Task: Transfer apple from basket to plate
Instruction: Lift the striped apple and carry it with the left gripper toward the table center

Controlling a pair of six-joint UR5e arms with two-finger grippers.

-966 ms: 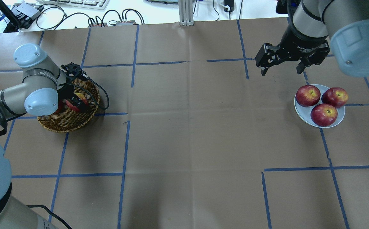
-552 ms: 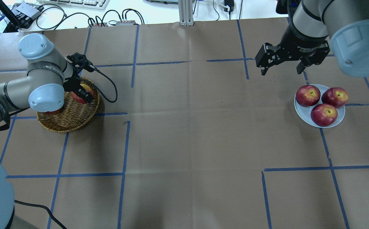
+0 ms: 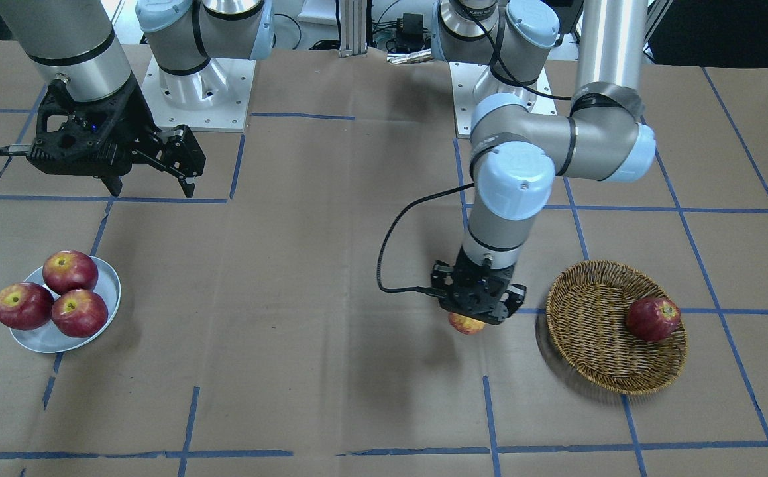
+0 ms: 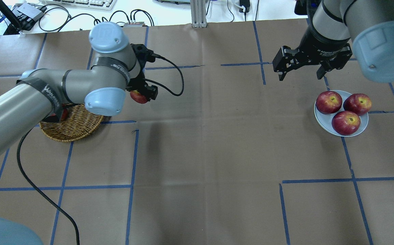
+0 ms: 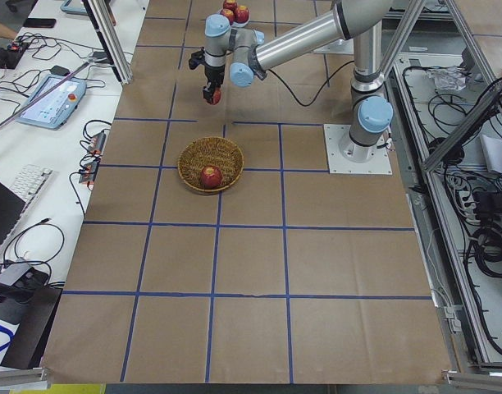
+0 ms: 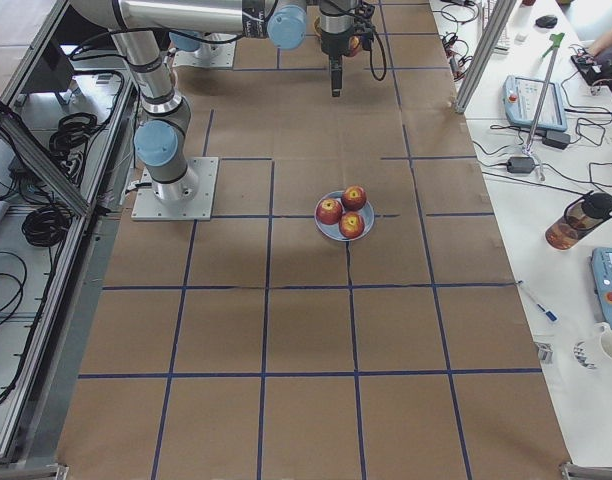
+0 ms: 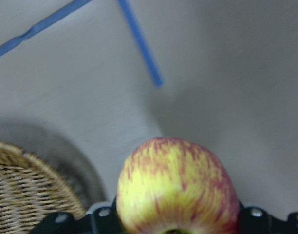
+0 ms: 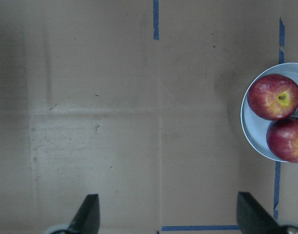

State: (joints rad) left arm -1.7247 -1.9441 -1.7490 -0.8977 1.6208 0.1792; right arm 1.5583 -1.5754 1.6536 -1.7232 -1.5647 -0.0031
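Observation:
My left gripper point(image 4: 141, 94) is shut on the apple point(image 4: 138, 97), red streaked with yellow, and holds it in the air to the right of the wicker basket point(image 4: 71, 127). The apple fills the bottom of the left wrist view point(image 7: 177, 187) and shows under the gripper point(image 3: 475, 317) in the front view point(image 3: 466, 324). The basket point(image 3: 596, 344) holds one dark red apple point(image 3: 652, 318). The pale blue plate point(image 4: 322, 120) at the far right carries three dark red apples point(image 4: 345, 122). My right gripper point(image 4: 300, 73) is open and empty, hovering behind the plate.
Brown paper with blue tape lines covers the table point(image 4: 203, 143). A black cable point(image 4: 169, 81) loops from my left wrist. Keyboards and cables lie beyond the far edge point(image 4: 81, 6). The plate also shows at the right wrist view's right edge point(image 8: 251, 131).
My left gripper has lifted the apple out of the basket and carried it right and away, clear of the rim. The right arm has not moved.

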